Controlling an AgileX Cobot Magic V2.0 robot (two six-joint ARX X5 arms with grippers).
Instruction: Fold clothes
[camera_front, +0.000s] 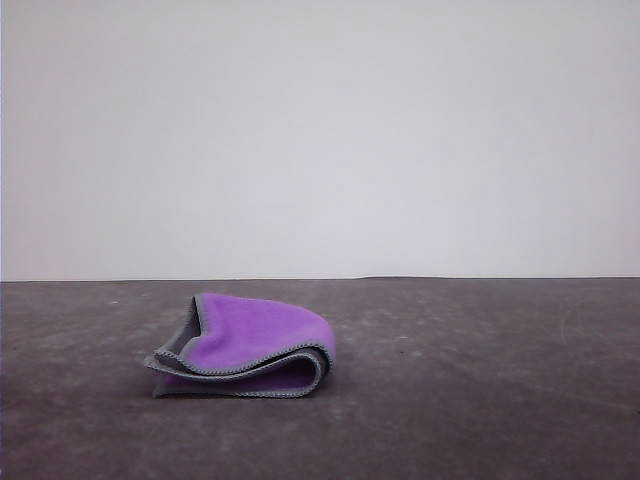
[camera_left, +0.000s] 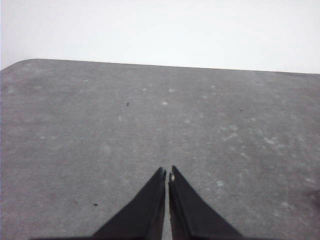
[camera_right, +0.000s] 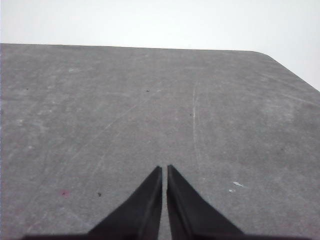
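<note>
One dark grey, scuffed matte tabletop (camera_front: 480, 400) runs back to a plain pale wall (camera_front: 320, 130). Front view: small soft purple cloth with charcoal reverse and light grey stitched edging (camera_front: 255, 340) lies folded over on itself, left of centre on the table, apart from any gripper. Left wrist view: black left gripper (camera_left: 167, 175) above bare table with pale flecks, fingertips nearly touching, nothing between them. Right wrist view: black right gripper (camera_right: 164, 169), jaws likewise narrowed to a slit, over faint scratches.
</note>
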